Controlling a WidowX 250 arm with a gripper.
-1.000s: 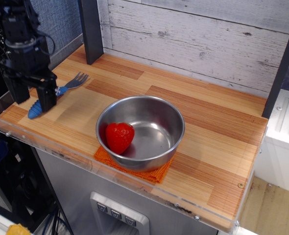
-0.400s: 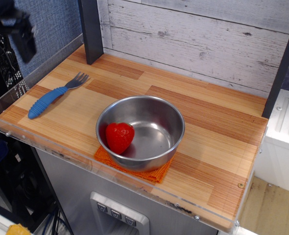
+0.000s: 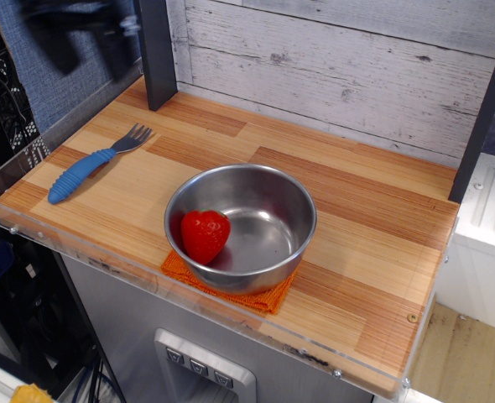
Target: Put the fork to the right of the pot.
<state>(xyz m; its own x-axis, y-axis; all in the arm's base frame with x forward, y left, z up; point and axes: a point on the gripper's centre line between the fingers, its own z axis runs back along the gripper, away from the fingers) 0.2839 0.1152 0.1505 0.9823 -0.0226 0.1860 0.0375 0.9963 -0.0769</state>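
The fork (image 3: 92, 164), with a ribbed blue handle and silver tines, lies flat on the wooden counter at the far left, tines pointing to the back right. The shiny steel pot (image 3: 273, 220) stands in the front middle on an orange cloth (image 3: 264, 296) and holds a red strawberry (image 3: 204, 236). My gripper (image 3: 90, 60) is a dark motion-blurred shape high at the top left, well above and behind the fork. Its two fingers hang apart with nothing between them.
A dark post (image 3: 155, 52) stands at the back left of the counter, close to my gripper, and another (image 3: 482, 109) at the right. A whitewashed plank wall (image 3: 331, 67) runs behind. Bare wood (image 3: 373, 227) lies to the right of the pot.
My gripper, low over the fork's handle a second ago, has risen off it and swung to the right along the top left. The fork lies where it was.
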